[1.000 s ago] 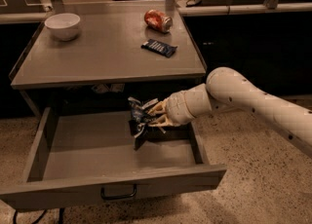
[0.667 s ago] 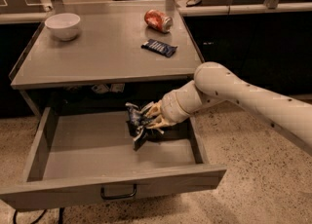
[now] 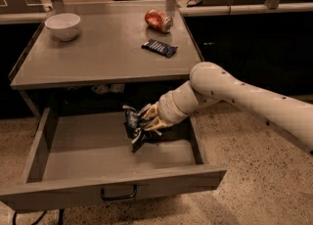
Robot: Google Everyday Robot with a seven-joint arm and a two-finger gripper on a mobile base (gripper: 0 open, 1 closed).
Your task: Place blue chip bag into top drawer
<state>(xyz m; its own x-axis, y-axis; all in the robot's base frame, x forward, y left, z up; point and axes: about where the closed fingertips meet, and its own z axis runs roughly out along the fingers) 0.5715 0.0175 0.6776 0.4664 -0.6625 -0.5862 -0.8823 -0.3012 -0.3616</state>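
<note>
The top drawer point(image 3: 112, 190) is pulled open below the grey table, its dark bar handle at the front centre. My gripper point(image 3: 145, 122) reaches in from the right over the drawer's back right part. It is opening on the blue chip bag point(image 3: 133, 125), a crumpled dark blue foil bag that hangs from the fingers, its lower end close to the drawer floor. I cannot tell whether the bag touches the floor.
On the table top point(image 3: 98, 57) stand a white bowl point(image 3: 62, 25) at the back left, a red-orange soda can point(image 3: 158, 20) lying on its side, and a flat dark blue bar wrapper point(image 3: 159, 48). Speckled floor lies to the right.
My arm has moved left and a little deeper over the drawer, carrying the bag with it. The table items have not moved.
</note>
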